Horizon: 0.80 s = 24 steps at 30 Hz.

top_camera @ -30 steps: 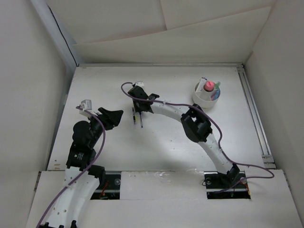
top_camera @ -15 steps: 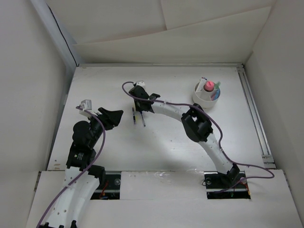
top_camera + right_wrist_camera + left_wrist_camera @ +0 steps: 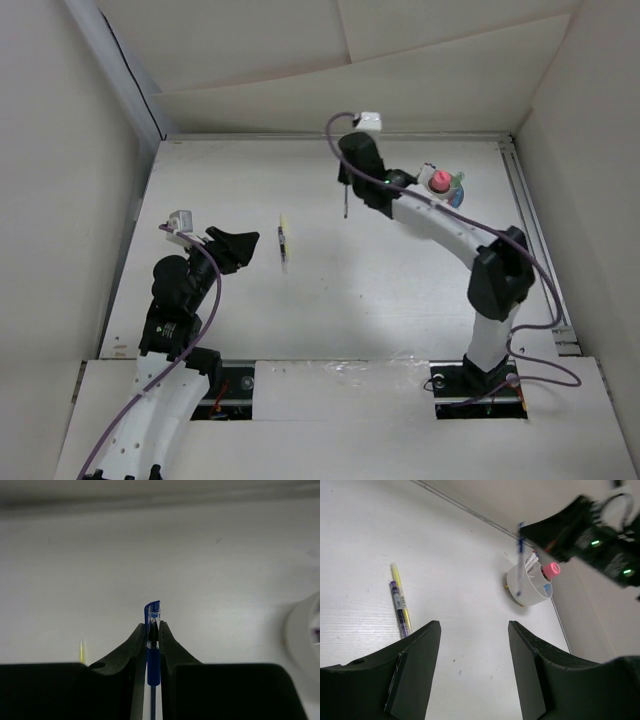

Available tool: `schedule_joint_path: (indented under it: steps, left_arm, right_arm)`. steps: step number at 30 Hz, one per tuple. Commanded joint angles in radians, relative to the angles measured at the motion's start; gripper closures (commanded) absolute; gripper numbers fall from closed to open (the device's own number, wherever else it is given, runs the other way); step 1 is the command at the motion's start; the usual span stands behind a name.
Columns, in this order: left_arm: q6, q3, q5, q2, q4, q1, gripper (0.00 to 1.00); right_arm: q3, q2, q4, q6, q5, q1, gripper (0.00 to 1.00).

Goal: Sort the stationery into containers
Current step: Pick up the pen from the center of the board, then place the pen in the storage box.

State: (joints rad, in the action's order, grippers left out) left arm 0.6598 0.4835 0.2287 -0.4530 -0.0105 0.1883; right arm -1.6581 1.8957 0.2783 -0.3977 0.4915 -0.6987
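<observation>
Right gripper (image 3: 153,627): jaws clamped on the blue pen (image 3: 153,666), held clear of the table (image 3: 350,300).
Left gripper (image 3: 474,630): jaws apart, hovering.
Loose pens: yellow pen (image 3: 400,597) and purple pen (image 3: 396,605) lay side by side.
White cup (image 3: 532,592): pink-capped marker (image 3: 551,570) stood inside.

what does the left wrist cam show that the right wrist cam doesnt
Only the left wrist view: the left gripper, open, a dark pen lying beside a yellow pen, and the pink piece in the white cup. Only the right wrist view: a close look at the right gripper shut on the blue pen near one end. Both: the blue pen, the cup (only its edge in the right wrist view), the table, and probably the yellow pen, a mere sliver in the right wrist view.
</observation>
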Motion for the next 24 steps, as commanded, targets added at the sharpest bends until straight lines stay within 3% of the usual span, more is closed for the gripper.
schedule_joint_path:
  steps: [1, 6, 10, 24]
  left_arm:
    - [-0.002, -0.002, 0.012, 0.010, -0.042, 0.002, 0.47]
    - [-0.002, -0.002, 0.012, 0.019, -0.042, 0.002, 0.47]
    - [-0.002, -0.002, 0.012, 0.019, -0.042, 0.002, 0.47]
    - [-0.002, -0.002, 0.012, 0.019, -0.042, 0.002, 0.47]
  right_arm:
    - [0.053, -0.124, -0.140, 0.080, 0.224, 0.082, 1.00]
    - [0.107, -0.133, -0.301, 0.181, 0.438, 0.206, 1.00]
    - [0.116, -0.100, -0.357, 0.215, 0.450, 0.277, 1.00]
    - [0.227, 0.005, -0.698, 0.488, 0.646, 0.300, 1.00]
